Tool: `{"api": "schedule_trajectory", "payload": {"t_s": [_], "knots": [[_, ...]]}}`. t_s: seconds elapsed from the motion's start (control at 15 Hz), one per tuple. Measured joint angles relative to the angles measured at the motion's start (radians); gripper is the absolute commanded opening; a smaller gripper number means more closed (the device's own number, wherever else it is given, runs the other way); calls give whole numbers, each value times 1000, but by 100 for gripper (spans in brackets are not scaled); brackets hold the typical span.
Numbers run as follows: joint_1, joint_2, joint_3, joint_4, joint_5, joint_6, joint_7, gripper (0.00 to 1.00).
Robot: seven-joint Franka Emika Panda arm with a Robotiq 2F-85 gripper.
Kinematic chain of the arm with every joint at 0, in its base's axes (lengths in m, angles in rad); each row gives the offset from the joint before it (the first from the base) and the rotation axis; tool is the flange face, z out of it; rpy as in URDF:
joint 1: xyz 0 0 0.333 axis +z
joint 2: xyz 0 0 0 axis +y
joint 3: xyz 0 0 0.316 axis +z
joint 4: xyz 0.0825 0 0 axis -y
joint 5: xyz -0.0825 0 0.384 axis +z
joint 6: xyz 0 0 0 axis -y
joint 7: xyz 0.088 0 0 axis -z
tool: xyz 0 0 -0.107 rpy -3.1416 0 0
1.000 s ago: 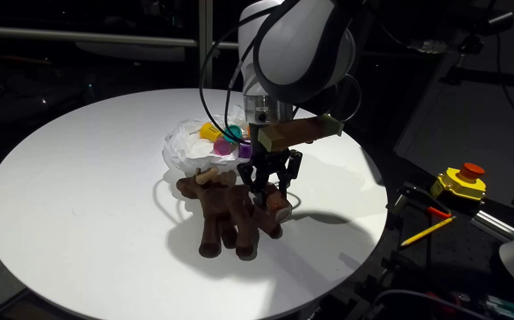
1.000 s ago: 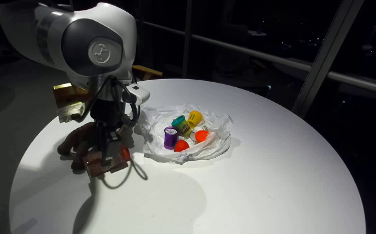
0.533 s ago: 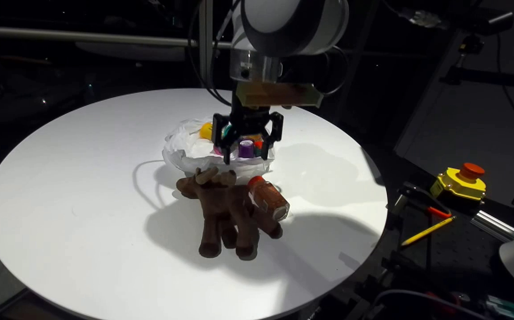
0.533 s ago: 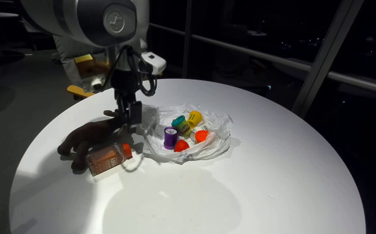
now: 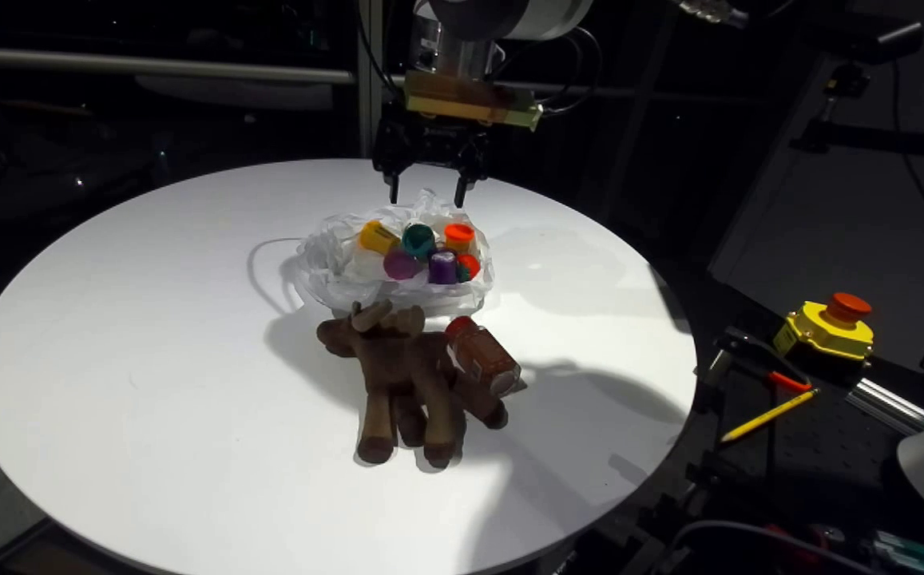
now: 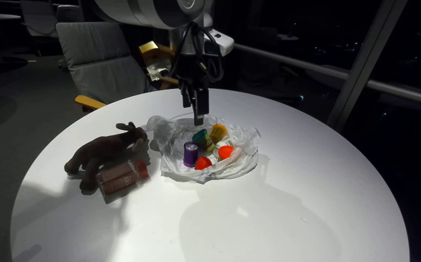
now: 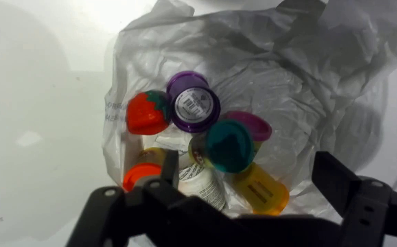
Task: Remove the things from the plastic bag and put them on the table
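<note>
The plastic bag (image 7: 287,82) lies spread on the white round table (image 5: 150,335). In it, the wrist view shows a purple tub (image 7: 193,103), a red strawberry (image 7: 145,115), a teal-lidded tub (image 7: 231,145), a pink-lidded one (image 7: 258,127), a yellow tub (image 7: 261,190), a white bottle (image 7: 201,187) and an orange-lidded tub (image 7: 140,173), partly covered by a finger. Above the bag hangs my gripper (image 5: 427,201), open, its fingers wide apart and holding nothing. Outside the bag, a brown plush moose (image 5: 398,359) and a red-capped clear bottle (image 6: 121,178) rest on the table.
The moose and the bottle lie close together beside the bag. A grey chair (image 6: 94,62) stands behind the table. Near the table's edge, a dark side surface carries a yellow box with a red button (image 5: 829,327) and a yellow pencil (image 5: 769,415).
The gripper has let go of the red-capped bottle, which now lies on the table by the moose. It has opened, risen and travelled over the bag.
</note>
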Motion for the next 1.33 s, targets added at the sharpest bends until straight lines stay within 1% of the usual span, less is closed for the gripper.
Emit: {"api": "schedule_trajectory", "payload": {"t_s": [0.2, 0.67, 0.73, 0.8, 0.93, 1.0, 1.13, 1.2, 1.33], "knots": [[0, 61, -23, 54, -39, -2, 43, 100], [4, 176, -26, 130, -61, -16, 92, 100], [4, 187, -26, 139, -61, -22, 94, 93], [4, 196, -26, 146, -61, -27, 96, 73], [5, 209, -26, 158, -61, -39, 100, 58], [6, 214, -26, 164, -61, -44, 101, 49], [7, 221, -27, 176, -61, -54, 103, 35], [8, 221, -27, 181, -61, -59, 104, 31], [9, 222, -27, 188, -61, -61, 106, 29]]}}
